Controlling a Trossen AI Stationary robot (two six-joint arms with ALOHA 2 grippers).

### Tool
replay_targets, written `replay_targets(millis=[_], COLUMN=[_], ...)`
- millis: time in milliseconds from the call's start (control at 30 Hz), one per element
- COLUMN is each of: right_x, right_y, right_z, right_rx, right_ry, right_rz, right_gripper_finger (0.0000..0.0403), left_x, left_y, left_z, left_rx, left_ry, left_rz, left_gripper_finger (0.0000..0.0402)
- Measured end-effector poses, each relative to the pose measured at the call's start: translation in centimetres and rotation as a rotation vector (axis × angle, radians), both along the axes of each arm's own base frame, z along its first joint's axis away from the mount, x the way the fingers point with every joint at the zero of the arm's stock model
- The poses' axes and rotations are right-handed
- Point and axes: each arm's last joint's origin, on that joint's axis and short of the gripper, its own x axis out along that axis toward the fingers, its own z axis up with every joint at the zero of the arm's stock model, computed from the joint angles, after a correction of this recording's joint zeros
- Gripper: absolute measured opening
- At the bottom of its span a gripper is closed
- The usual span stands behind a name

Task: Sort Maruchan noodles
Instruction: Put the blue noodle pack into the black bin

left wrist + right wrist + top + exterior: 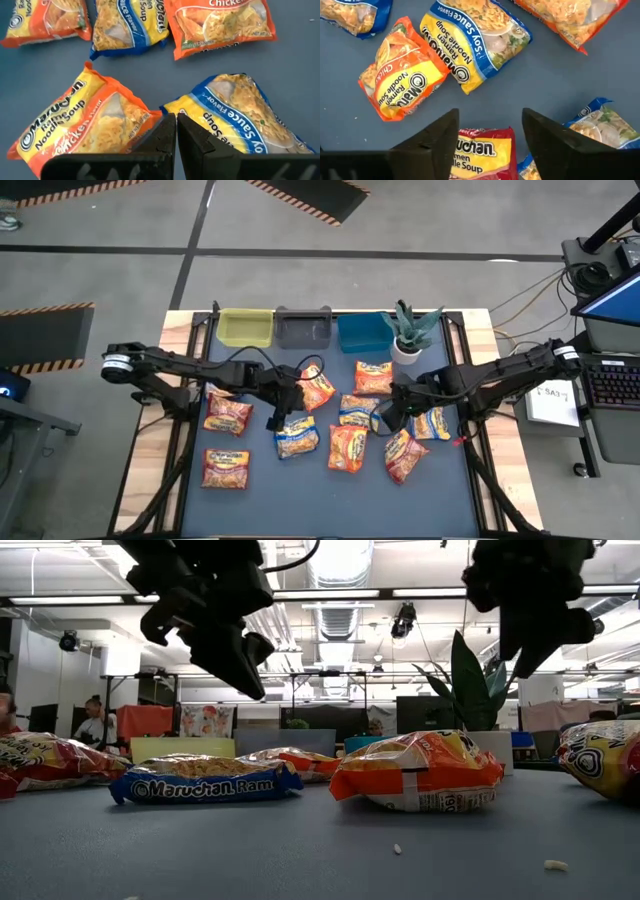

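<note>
The noodle packets (348, 446) lie scattered mid-surface, light, crinkly and probably slippery, their bricks brittle, so pinch a sealed edge; the left end effector (277, 417) hangs with fingers together, the right end effector (385, 416) spread apart.

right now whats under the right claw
The right claw, open, hovers over a red noodle packet lying on the blue mat. Only the packet's top part shows between the fingers; the rest is hidden behind them. A blue-edged packet lies beside it.
</note>
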Motion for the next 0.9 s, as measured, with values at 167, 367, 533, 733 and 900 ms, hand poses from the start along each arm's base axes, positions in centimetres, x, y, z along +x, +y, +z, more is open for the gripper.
replay_targets(millis=[167, 367, 533, 733, 900], right_x=[-1.4, -2.5, -2.7, -2.4, -2.6], right_y=[0.5, 0.0, -0.3, -0.2, -0.3], right_z=[-0.6, -1.3, -2.4, -4.5, -6.3], right_rx=[-0.048, -0.132, -0.177, -0.109, -0.077], right_ry=[-0.012, -0.037, -0.096, -0.189, -0.19], right_rz=[-0.006, -0.022, -0.104, -0.165, -0.226], right_gripper_finger=[0.024, 0.0257, 0.0258, 0.0258, 0.0258], left_x=[-0.1, -0.3, -0.4, 0.2, 1.3], left_y=[-0.1, -0.2, -0.2, -0.2, -0.1], left_z=[-0.4, -1.2, -1.9, -1.8, -2.1], left_rx=[-0.047, -0.062, -0.066, -0.077, -0.064], left_ry=[-0.01, -0.034, -0.084, -0.248, -0.355], left_rz=[-0.018, -0.011, -0.006, 0.003, -0.012], left_gripper_finger=[0.0, 0.0, 0.0, 0.0, 0.0])
